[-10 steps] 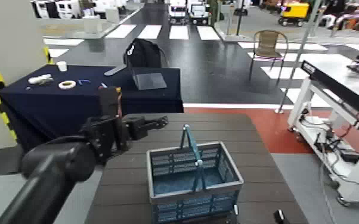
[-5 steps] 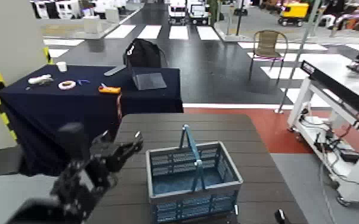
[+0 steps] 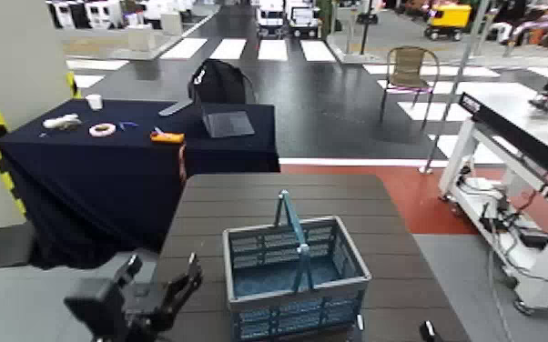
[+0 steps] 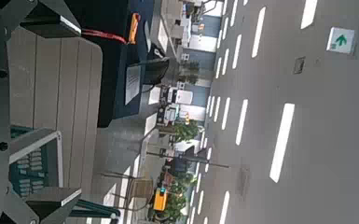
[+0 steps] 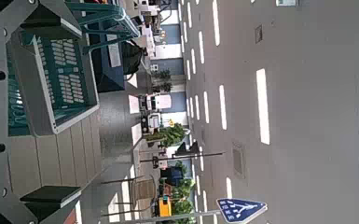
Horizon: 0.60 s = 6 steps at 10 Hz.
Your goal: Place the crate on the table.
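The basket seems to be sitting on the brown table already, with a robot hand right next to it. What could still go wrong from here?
1. The left gripper hangs open close to the crate; a sideways swing might knock it.
2. The crate sits near the table front edge, so a nudge could slide it off.
3. The upright handle could snag the right gripper, which is open beside the crate.

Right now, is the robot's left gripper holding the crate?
No. The left gripper hangs open beside the crate, apart from it, while the crate rests on the table.
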Each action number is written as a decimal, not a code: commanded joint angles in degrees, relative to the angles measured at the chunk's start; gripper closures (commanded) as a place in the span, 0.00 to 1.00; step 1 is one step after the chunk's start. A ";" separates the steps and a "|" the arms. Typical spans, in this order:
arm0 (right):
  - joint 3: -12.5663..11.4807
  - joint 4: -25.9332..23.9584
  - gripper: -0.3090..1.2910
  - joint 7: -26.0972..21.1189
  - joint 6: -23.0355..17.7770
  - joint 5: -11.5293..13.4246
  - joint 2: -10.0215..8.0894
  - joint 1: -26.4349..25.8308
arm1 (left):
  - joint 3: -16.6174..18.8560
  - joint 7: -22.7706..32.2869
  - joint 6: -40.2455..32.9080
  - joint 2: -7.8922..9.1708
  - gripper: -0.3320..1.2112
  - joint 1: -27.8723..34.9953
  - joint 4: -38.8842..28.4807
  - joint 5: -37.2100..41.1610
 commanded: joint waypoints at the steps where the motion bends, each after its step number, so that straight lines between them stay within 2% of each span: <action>1: -0.27 -0.22 0.27 0.09 0.14 -0.01 -0.16 0.26 | 0.08 0.93 -5.10 -0.48 0.29 3.68 0.70 -5.02; 6: -0.98 -0.48 0.27 0.17 0.31 -0.01 -0.16 0.52 | 1.83 3.65 -8.08 -0.56 0.29 8.69 0.43 -9.15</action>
